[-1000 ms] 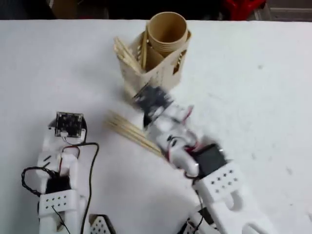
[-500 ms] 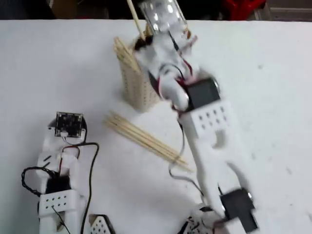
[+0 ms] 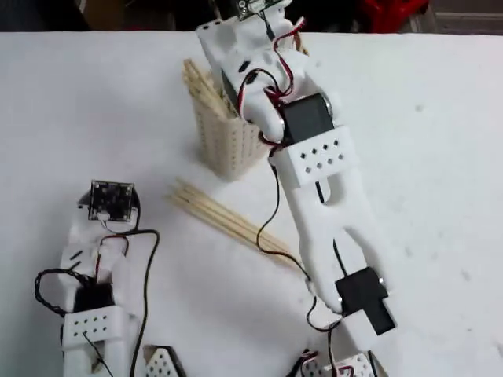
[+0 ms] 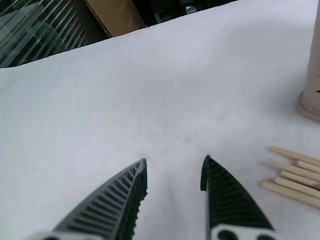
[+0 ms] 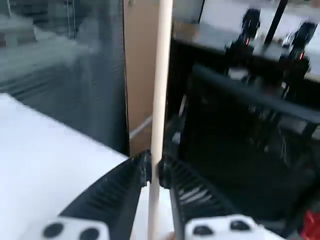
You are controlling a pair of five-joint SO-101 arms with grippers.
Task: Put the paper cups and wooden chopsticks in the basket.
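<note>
A perforated cream basket [image 3: 228,145] stands at the back of the white table, with several wooden chopsticks [image 3: 200,82] leaning out of its left side. My right arm [image 3: 314,157] stretches over the basket and hides its top. My right gripper [image 5: 155,172] is shut on one upright chopstick [image 5: 161,90] above the basket. A bundle of chopsticks [image 3: 228,220] lies flat on the table in front of the basket. My left gripper [image 4: 174,162] is open and low over bare table, left of that bundle [image 4: 295,175].
The left arm [image 3: 98,267] rests folded at the front left with black cables beside it. The basket's foot [image 4: 311,102] shows at the side of the left wrist view. Beyond the table's far edge are dark furniture and a brown board [image 5: 142,60].
My right arm rose from the chopstick bundle with one chopstick and swung back over the basket, covering the stacked paper cups. The left arm has not moved.
</note>
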